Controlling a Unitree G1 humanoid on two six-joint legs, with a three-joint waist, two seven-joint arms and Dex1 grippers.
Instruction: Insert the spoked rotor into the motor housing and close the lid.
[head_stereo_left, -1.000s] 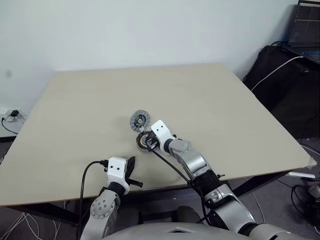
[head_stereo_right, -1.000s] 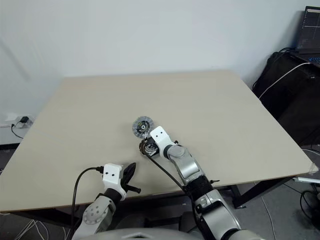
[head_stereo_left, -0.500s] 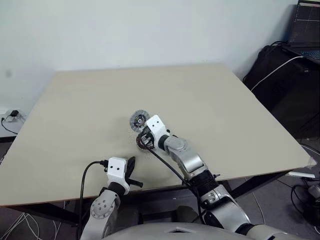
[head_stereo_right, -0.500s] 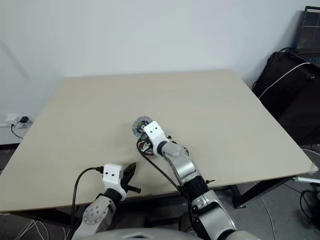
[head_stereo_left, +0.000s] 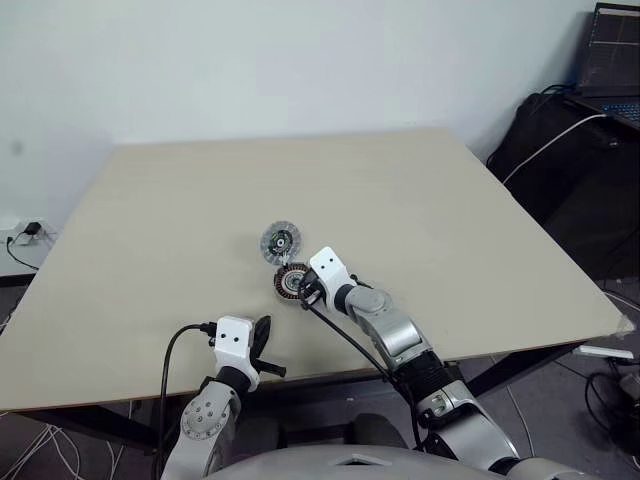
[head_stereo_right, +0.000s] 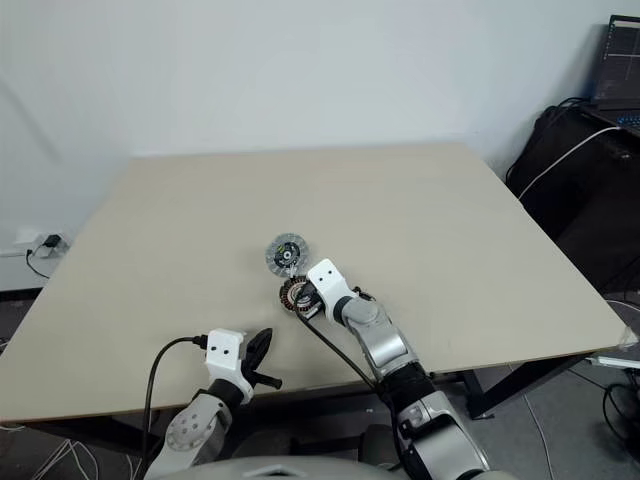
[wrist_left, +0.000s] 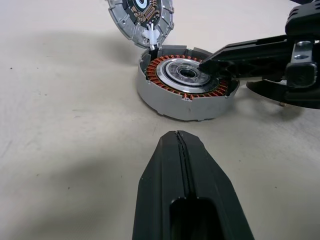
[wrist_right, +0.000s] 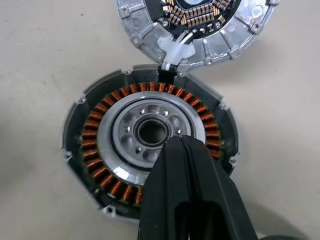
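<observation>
- The motor housing (wrist_right: 150, 160) lies flat on the tabletop (head_stereo_left: 430, 210), near my edge and about midway across; its ring of copper windings faces up around a silver centre with a round bore.
- The silver centre sitting inside the windings shows small holes round the hub; I cannot tell whether that is the spoked rotor already seated.
- The lid (wrist_left: 141, 17) lies just beyond the housing, touching its far rim, circuit face and dark hub upward; a short white wire lead joins the two parts.
- My right end effector (wrist_left: 204, 64) is clenched with nothing in it, its fingers pressed together. The tip rests over the silver centre of the housing, just beside the bore.
- My left end effector (wrist_left: 181, 137) is also clenched and empty, fingers meeting in a thin seam. It hangs over bare tabletop on my side of the housing, well apart from it, pointing toward it.
</observation>
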